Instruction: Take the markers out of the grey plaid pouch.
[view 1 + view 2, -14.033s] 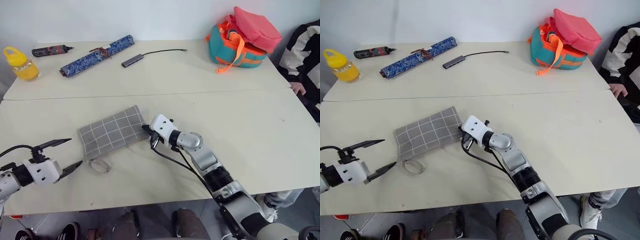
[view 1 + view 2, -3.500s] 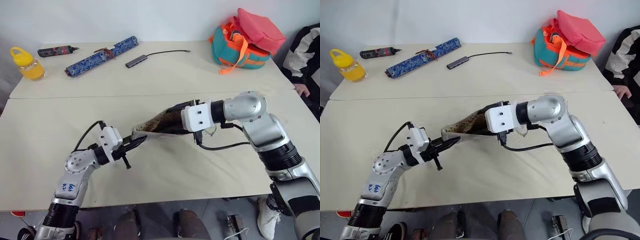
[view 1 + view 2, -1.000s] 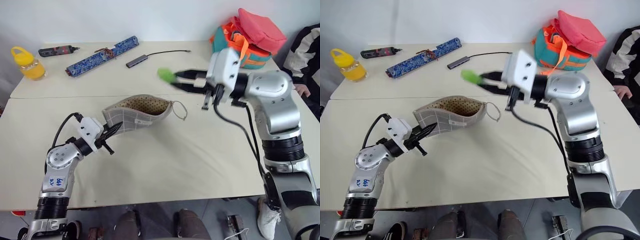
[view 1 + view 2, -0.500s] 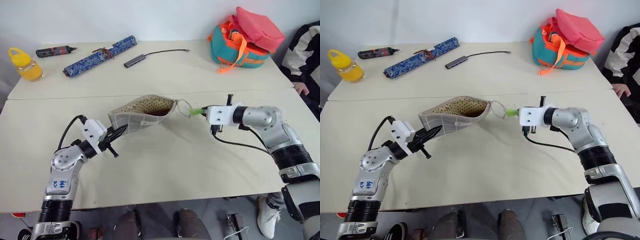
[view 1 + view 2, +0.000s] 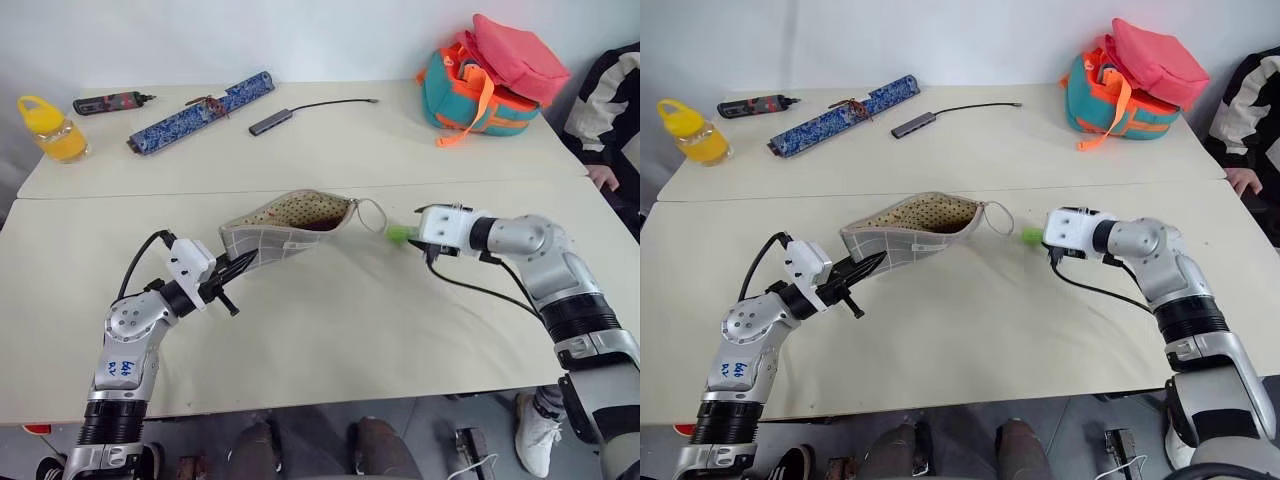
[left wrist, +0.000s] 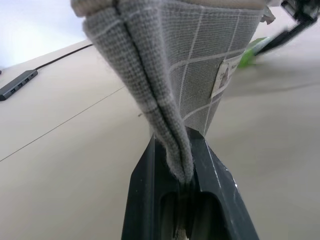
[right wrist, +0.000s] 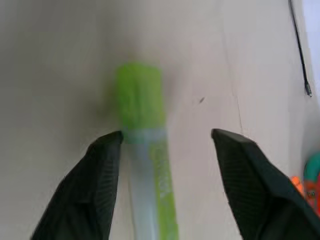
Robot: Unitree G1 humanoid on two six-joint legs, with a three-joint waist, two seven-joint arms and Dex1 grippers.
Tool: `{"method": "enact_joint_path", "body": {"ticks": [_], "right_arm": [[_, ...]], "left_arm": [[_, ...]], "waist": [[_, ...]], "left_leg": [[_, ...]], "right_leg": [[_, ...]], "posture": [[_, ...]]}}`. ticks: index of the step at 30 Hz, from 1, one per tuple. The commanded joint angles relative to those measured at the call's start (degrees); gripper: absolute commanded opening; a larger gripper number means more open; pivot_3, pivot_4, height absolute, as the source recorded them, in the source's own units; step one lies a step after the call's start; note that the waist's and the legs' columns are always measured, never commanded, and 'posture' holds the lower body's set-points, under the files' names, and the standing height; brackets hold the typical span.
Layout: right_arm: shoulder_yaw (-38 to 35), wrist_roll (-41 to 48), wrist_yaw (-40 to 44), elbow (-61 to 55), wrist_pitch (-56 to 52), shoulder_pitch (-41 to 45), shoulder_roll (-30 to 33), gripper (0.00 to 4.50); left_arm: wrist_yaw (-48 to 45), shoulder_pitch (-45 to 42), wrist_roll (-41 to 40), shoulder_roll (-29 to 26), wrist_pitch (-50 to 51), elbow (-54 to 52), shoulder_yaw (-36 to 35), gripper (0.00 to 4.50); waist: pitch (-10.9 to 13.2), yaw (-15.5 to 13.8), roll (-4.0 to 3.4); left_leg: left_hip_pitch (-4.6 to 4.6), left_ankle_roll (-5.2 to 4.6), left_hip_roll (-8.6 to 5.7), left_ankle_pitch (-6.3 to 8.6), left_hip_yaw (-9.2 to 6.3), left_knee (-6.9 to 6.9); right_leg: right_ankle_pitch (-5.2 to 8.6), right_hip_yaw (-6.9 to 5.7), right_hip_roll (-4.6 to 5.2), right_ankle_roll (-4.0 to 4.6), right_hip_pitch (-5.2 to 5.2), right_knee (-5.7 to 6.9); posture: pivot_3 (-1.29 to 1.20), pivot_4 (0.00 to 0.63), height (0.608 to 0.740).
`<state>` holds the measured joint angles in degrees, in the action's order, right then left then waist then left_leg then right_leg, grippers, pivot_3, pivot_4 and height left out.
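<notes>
While our left claw (image 5: 243, 262) stays out of the talk of motion, it is pinched together on the bottom corner of the grey plaid pouch (image 5: 285, 228), holding the pouch off the bench (image 5: 330, 330) with its mouth turned up and toward our right side, so the tan dotted lining (image 5: 298, 209) shows. From the left wrist view we see the two black fingers (image 6: 210, 190) squeezing the folded grey fabric along its seam. A small clear loop (image 5: 371, 213) hangs from the raised end of the pouch. Just beside that loop, on our right, lies the green marker (image 5: 399, 234), low at the bench surface in front of our right claw (image 7: 165, 137). In the right wrist view the fingers of that claw stand apart, one on each side of the marker; the marker lies close against one finger and well clear of the other, so it is not gripped. We cannot tell whether any other marker is inside the pouch. Farther back on the bench are a long blue patterned roll (image 5: 201, 110), a yellow bottle (image 5: 45, 128), a grey USB stick on a cable (image 5: 270, 122) and a teal-orange-pink bag (image 5: 490, 75).
</notes>
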<state>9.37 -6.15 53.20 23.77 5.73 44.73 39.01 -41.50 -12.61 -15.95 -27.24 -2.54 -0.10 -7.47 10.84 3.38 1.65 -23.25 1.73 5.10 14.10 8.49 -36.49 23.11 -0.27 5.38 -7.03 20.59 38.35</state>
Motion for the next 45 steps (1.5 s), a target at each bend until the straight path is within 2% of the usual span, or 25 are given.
{"method": "enact_joint_path", "body": {"ticks": [1,5,6,8,10,14,15,18,25,27,31,38,45], "right_arm": [[-5.3,10.8,5.6,-9.6,-8.0,3.7,-0.1,2.76],[-8.2,18.6,5.3,-15.9,-15.8,7.5,-3.0,2.76],[-8.7,20.8,5.2,-17.9,-17.8,8.1,-4.3,2.59],[-8.0,23.4,5.9,-22.4,-20.1,8.4,-6.0,2.16],[-5.5,24.6,6.7,-27.4,-22.1,8.0,-7.6,1.51],[3.0,15.0,7.4,-27.4,-15.3,6.9,-7.2,0.13],[4.6,12.3,7.3,-25.8,-12.4,6.8,-6.7,0.01],[8.0,6.6,7.6,-21.1,-5.8,8.2,-5.9,0.01],[9.2,5.7,17.1,-16.4,-2.9,12.8,-2.1,0.01],[8.5,6.1,17.6,-15.2,-3.4,14.4,-2.5,0.01],[12.7,3.0,24.2,-17.5,-7.2,12.7,1.0,0.01],[16.4,-0.9,24.2,-19.6,-10.1,12.7,-1.5,0.01],[20.2,-9.0,18.6,-12.6,-9.1,13.2,-6.7,0.01]], "left_arm": [[-0.4,0.3,-0.8,0.2,-0.6,-2.2,0.4,0.00],[-0.4,0.3,-0.9,0.3,-0.6,-2.3,0.7,0.00],[-0.4,0.2,-0.9,0.3,-0.5,-2.3,0.8,0.00],[-0.4,0.2,-1.0,0.4,-0.4,-2.4,0.9,0.00],[-0.4,0.1,-1.1,0.5,-0.2,-2.6,1.1,0.00],[-0.4,-0.1,-1.9,1.1,0.7,-3.3,1.6,0.00],[-0.4,-0.1,-2.1,1.2,1.0,-3.6,1.7,0.00],[-0.8,0.0,-4.2,2.1,3.4,-5.9,2.2,0.00],[-1.7,0.3,-12.2,4.5,13.0,-14.2,4.4,0.00],[-1.6,0.4,-14.3,5.2,16.0,-16.0,4.8,0.00],[-0.8,1.1,-11.1,5.9,17.5,-14.3,8.1,0.00],[2.6,1.9,-15.1,8.4,24.5,-14.1,6.0,0.00],[3.1,2.4,-13.6,8.5,25.2,-12.9,5.7,0.00]], "waist": [[0.0,-0.1,0.00],[0.0,-0.3,0.00],[0.0,-0.3,0.00],[0.0,-0.3,0.00],[0.0,-0.3,0.00],[0.0,-0.3,0.00],[0.0,-0.3,0.01],[0.0,-0.4,0.01],[0.0,-0.3,0.03],[0.0,-0.1,0.03],[0.0,-0.2,0.02],[0.0,-0.2,0.03],[0.0,-0.2,0.03]], "left_leg": [[0.00,0.00,0.02,0.00,-0.01,0.00],[-0.01,-0.01,0.06,0.01,-0.04,-0.02],[-0.01,-0.01,0.10,0.01,-0.04,-0.02],[-0.01,0.00,0.17,0.02,-0.06,-0.02],[-0.02,0.01,0.17,0.02,-0.06,-0.01],[-0.03,0.01,0.14,0.05,-0.06,0.00],[-0.03,0.01,0.08,0.05,-0.06,-0.01],[-0.04,-0.01,-0.06,0.06,-0.06,-0.08],[-0.05,-0.01,-0.02,0.07,-0.07,-0.08],[-0.04,0.00,0.02,0.07,-0.08,-0.09],[0.00,0.00,0.02,0.07,-0.07,-0.11],[-0.02,-0.02,0.05,0.09,-0.07,-0.18],[-0.03,-0.02,0.02,0.09,-0.06,-0.30]], "right_leg": [[0.00,-0.01,-0.01,0.00,0.01,0.04],[0.00,-0.03,0.04,0.00,0.01,0.05],[0.00,-0.04,0.05,0.00,0.01,0.06],[0.00,-0.05,0.02,0.00,0.02,0.07],[0.00,-0.07,0.02,0.00,0.03,0.08],[0.00,-0.08,0.04,0.00,0.04,0.07],[0.00,-0.08,0.03,0.00,0.04,0.05],[0.00,-0.10,0.07,0.00,-0.01,0.01],[0.00,-0.08,0.05,-0.01,0.02,0.06],[0.00,-0.09,0.02,-0.01,0.01,0.05],[0.00,-0.07,-0.01,0.00,-0.02,0.02],[0.00,-0.02,-0.01,0.00,-0.02,0.00],[0.00,-0.02,0.00,0.00,-0.07,0.00]], "posture": [[0.00,0.150,0.740],[0.00,0.150,0.740],[0.00,0.150,0.740],[0.00,0.150,0.740],[0.00,0.150,0.740],[0.00,0.150,0.740],[0.00,0.150,0.740],[0.00,0.150,0.740],[0.00,0.150,0.740],[0.00,0.150,0.740],[0.00,0.150,0.740],[0.00,0.150,0.740],[0.00,0.150,0.740]]}}
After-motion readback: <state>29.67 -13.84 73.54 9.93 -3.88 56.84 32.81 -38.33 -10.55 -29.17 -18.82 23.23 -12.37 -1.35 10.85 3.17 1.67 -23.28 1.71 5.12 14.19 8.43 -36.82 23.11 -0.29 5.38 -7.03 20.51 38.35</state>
